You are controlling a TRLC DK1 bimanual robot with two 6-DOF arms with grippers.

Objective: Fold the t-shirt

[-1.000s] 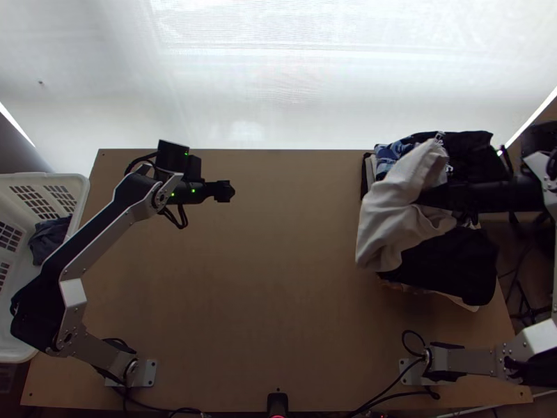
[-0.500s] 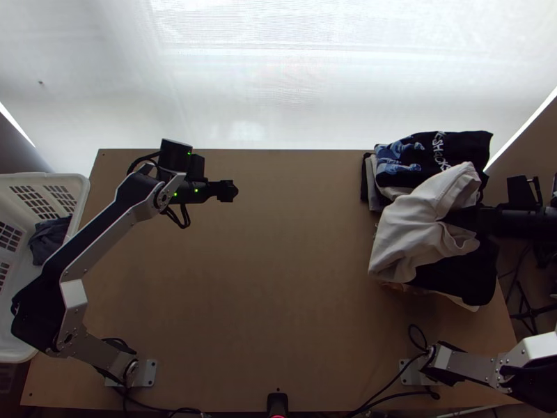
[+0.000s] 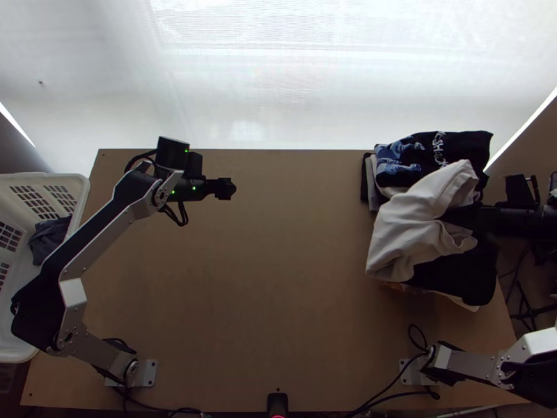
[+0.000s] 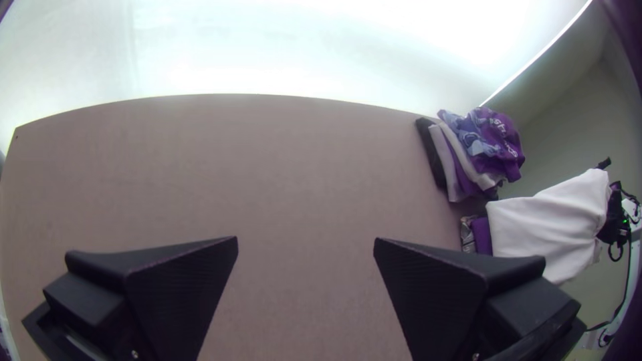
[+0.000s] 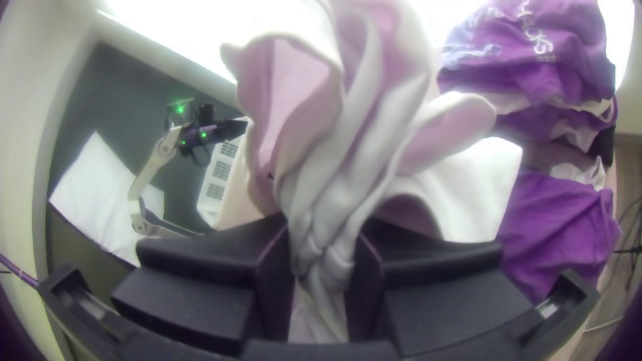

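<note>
The white t-shirt (image 3: 418, 219) hangs bunched over the dark pile at the table's right side, and its gathered part is pinched in my right gripper (image 3: 449, 217). In the right wrist view, the bunched white cloth (image 5: 348, 154) rises from between the fingertips of my right gripper (image 5: 324, 257), shut on it. Over the upper left part of the table stands my left gripper (image 3: 233, 189), away from the cloth. The left wrist view has my left gripper (image 4: 305, 244) open, fingers wide apart, with bare tabletop between them.
Folded clothes lie in a stack (image 3: 459, 148) at the table's back right corner, with a dark pile (image 3: 459, 272) nearer the front. A white basket (image 3: 80, 202) holding a dark cloth stands at the left. Bare tabletop (image 3: 278, 292) spans the middle.
My right gripper has moved right and toward the near edge with the white cloth, uncovering more of the printed dark garment at the back. Over the last half second both arms have shifted barely.
</note>
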